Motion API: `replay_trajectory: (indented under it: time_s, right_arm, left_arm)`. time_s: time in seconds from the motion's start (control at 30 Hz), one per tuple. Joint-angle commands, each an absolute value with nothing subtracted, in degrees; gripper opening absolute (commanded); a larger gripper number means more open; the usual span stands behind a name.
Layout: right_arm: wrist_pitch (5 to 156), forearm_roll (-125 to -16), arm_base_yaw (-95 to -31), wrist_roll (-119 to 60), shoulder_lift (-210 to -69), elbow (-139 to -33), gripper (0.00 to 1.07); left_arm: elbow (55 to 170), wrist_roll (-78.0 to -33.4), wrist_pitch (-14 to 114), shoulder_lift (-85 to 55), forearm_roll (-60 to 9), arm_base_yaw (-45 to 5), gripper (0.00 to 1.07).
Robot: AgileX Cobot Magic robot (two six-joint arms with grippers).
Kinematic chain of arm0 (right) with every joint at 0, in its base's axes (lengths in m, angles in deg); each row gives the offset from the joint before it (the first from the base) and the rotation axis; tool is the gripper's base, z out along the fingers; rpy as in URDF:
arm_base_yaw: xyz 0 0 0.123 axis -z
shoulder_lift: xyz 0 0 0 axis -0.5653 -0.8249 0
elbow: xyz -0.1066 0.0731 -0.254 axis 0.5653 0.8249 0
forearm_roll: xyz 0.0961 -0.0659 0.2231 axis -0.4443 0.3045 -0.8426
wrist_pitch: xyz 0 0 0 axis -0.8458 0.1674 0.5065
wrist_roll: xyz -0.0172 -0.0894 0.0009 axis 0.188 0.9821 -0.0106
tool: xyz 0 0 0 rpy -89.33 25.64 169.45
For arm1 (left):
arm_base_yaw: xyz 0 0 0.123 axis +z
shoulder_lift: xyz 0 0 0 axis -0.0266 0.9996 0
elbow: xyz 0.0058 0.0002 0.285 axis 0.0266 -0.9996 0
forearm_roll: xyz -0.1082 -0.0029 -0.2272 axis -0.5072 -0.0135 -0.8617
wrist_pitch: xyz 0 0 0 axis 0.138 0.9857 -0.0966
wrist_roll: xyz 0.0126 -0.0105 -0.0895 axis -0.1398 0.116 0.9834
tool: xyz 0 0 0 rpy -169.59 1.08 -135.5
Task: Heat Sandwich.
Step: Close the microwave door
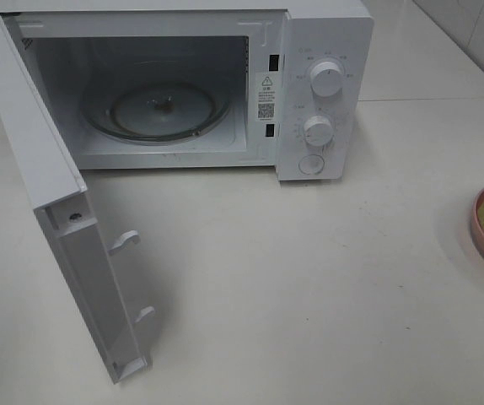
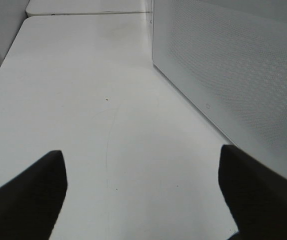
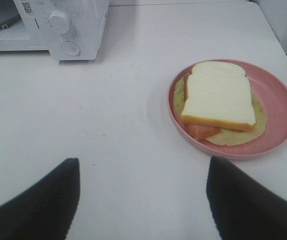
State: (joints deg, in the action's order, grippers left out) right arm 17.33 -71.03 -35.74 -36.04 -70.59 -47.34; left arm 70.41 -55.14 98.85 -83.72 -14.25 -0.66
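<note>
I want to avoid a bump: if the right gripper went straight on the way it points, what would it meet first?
Probably bare table. The open right gripper holds nothing; the plate with the sandwich sits off to one side, the microwave farther on.

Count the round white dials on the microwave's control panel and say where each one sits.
2. One round white dial sits high on the white microwave's control panel; the second dial sits directly below it. None look hidden.

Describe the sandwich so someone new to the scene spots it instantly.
Start at the white microwave, door swung open, on the white table. To its right, near the table edge, sits a round pink plate. The sandwich lies on it: a square white-bread slice with tan crust over orange and yellowish-green filling, the only food in sight.
</note>
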Motion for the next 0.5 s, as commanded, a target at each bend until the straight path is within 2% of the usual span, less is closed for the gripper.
replay_trajectory:
  time_s: [0.03,0.5]
  right_arm:
    - [17.6,-70.6,-35.5,-36.6,-69.0,-47.2,0.70]
    - [17.6,-70.6,-35.5,-36.6,-69.0,-47.2,0.67]
  left_arm:
    - [70.3,-55.1,98.4,-84.5,-14.6,-1.0,0.76]
    - [70.3,-55.1,98.4,-84.5,-14.6,-1.0,0.76]
